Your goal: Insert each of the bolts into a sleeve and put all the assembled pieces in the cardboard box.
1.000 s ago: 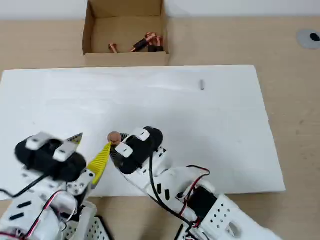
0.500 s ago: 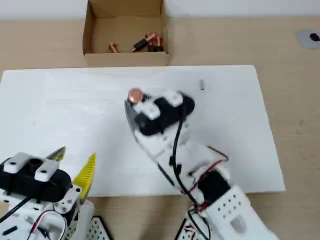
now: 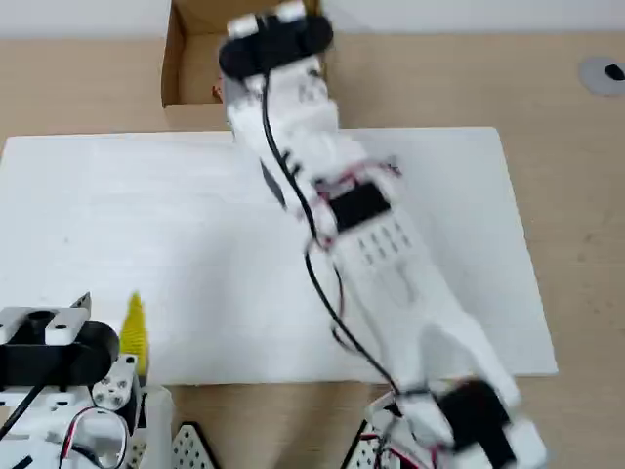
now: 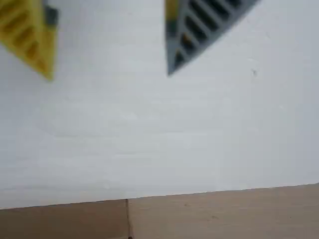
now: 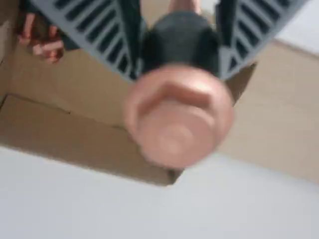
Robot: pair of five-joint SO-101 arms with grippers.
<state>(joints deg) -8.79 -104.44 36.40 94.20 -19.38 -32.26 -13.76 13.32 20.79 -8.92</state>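
1. Wooden table [image 3: 571, 176]: carries a white board [image 3: 146, 225], with the cardboard box [image 3: 174, 73] standing just beyond the board's far edge.

2. Right arm [image 3: 376, 234]: stretched diagonally across the board, with its wrist over the box opening.

3. Cardboard box: open at the top. In the right wrist view its brown wall [image 5: 60, 144] lies directly beneath the carried piece.

4. Left arm [image 3: 49, 357]: at the near edge of the board, well apart from the box.

5. Left gripper [image 4: 108, 73]: fingers spread, nothing between them, bare board below.

6. Right gripper [image 5: 182, 69]: fingers pressed against either side of a black sleeve [image 5: 182, 37], pinching it. The copper bolt head [image 5: 177, 117] projects from the sleeve towards the camera, so the bolt appears seated in the sleeve.

7. Finished pieces [image 5: 42, 40]: copper-coloured parts lying inside the box. Their number cannot be told.

Assessment: insertion looks complete for this piece, and the step in hand is depositing it. The next move calls for the right gripper to be well inside the box walls before the fingers part, so the piece drops among the others and not onto the rim or the board.
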